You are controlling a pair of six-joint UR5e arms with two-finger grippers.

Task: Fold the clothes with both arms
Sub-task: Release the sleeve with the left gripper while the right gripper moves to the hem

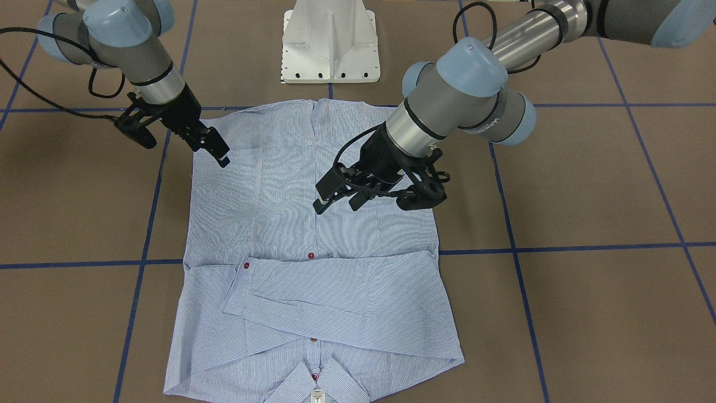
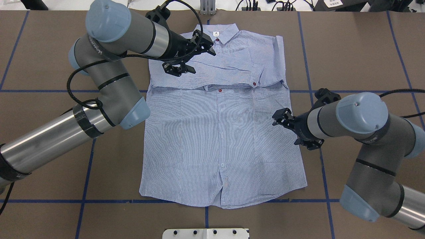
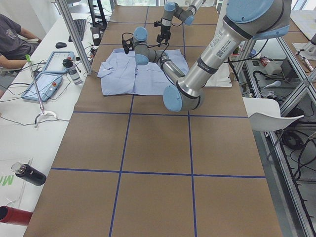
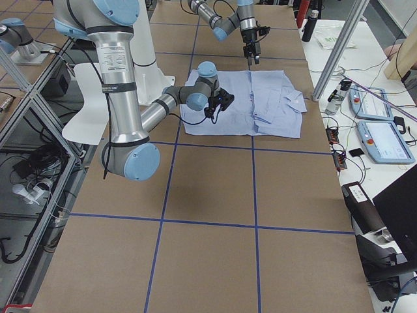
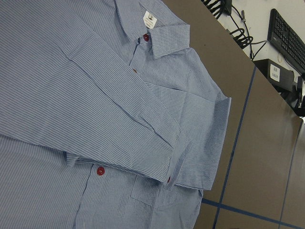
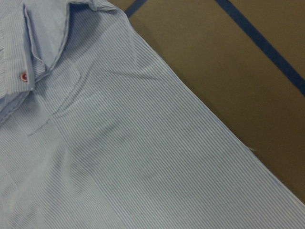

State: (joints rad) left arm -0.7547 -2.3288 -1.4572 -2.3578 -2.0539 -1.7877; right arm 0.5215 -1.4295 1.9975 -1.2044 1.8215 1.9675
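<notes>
Both pincers stand open, holding nothing. The shirt point(image 2: 219, 139) lies flat, long axis running from my base out to its collar. My left pincer point(image 2: 203, 62) hovers above the crossed sleeves. The side seam lies directly under my right pincer point(image 2: 285, 132), which I judge nearer the hem.

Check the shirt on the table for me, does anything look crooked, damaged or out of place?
Nothing looks spilled or damaged. The shirt lies flat and buttoned on the table. The only oddity is the folded sleeve across the chest, which runs at a slight slant, so its cuff ends nearer the hem than its shoulder end does.
</notes>
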